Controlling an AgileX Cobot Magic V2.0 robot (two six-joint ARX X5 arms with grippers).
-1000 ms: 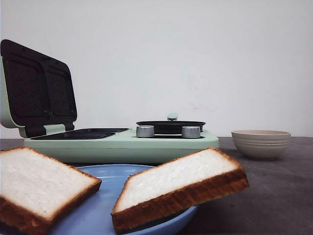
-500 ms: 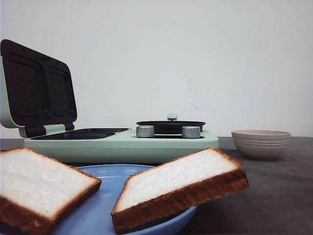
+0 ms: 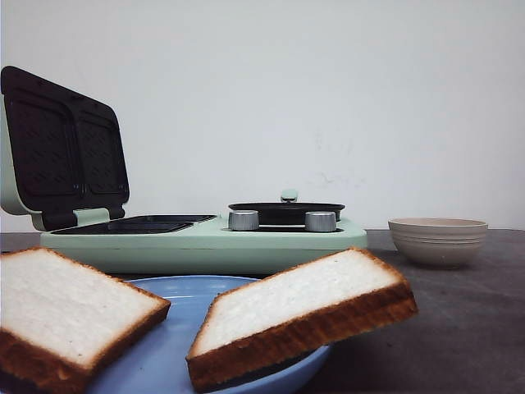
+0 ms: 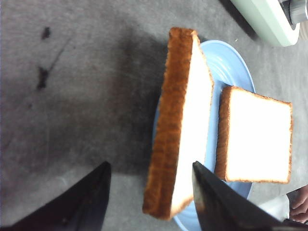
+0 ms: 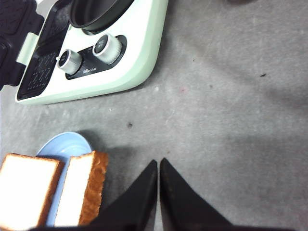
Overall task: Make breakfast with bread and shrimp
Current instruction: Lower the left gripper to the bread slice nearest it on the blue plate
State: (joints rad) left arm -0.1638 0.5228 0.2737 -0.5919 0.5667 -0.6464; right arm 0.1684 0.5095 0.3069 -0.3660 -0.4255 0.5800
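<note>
Two slices of bread lie on a blue plate [image 3: 176, 295] at the table's front: one [image 3: 61, 308] on the left, the other [image 3: 299, 300] tilted over the plate's right rim. In the left wrist view, my left gripper [image 4: 149, 165] is open. Its fingers stand either side of the near end of the overhanging slice [image 4: 185, 120] without touching it. The second slice [image 4: 257, 142] lies flat beyond. My right gripper [image 5: 158, 162] is shut and empty above bare table, beside the bread [image 5: 82, 187]. No shrimp shows in any view.
A mint-green breakfast maker [image 3: 205, 240] stands behind the plate with its lid [image 3: 61, 148] raised at the left. It has a black pan [image 3: 285, 211] and two silver knobs [image 3: 244, 220] [image 3: 320, 222]. A beige bowl [image 3: 437, 238] sits at the right.
</note>
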